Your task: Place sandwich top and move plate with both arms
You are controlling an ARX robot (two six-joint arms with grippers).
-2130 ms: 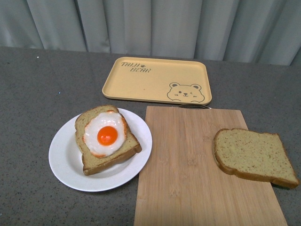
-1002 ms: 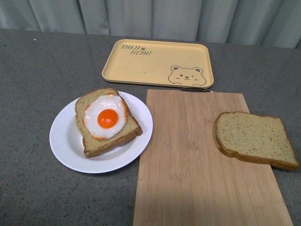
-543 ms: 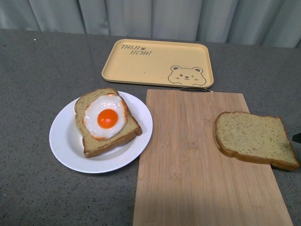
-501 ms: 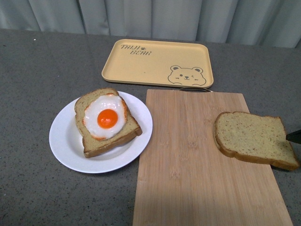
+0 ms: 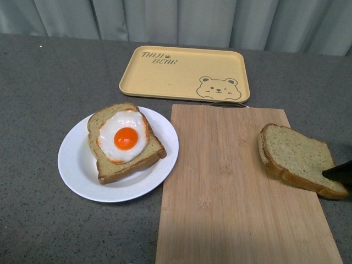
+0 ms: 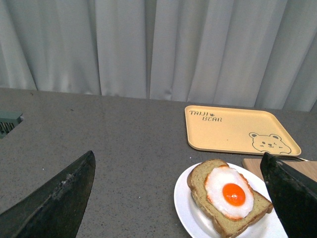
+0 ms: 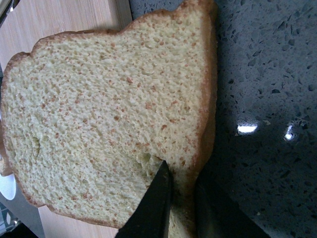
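Note:
The sandwich top (image 5: pixel 294 157) is a plain speckled bread slice at the right edge of the wooden cutting board (image 5: pixel 231 187), tilted up at its left side. My right gripper (image 5: pixel 340 172) is shut on its right crust; only a black fingertip shows in the front view. In the right wrist view the fingers (image 7: pixel 157 201) pinch the slice's edge (image 7: pixel 104 119). The white plate (image 5: pixel 74 165) holds a bread slice with a fried egg (image 5: pixel 125 138). My left gripper (image 6: pixel 181 198) is open, above and short of the plate (image 6: pixel 185 208), and is not in the front view.
A yellow bear tray (image 5: pixel 184 74) lies behind the board, also seen in the left wrist view (image 6: pixel 237 129). The grey countertop (image 5: pixel 44 99) stretches left of the plate. Grey curtains hang at the back.
My right gripper came in from the right edge and closed on the plain slice's right crust. The slice has tipped up and shifted slightly. The plate and egg slice have not moved.

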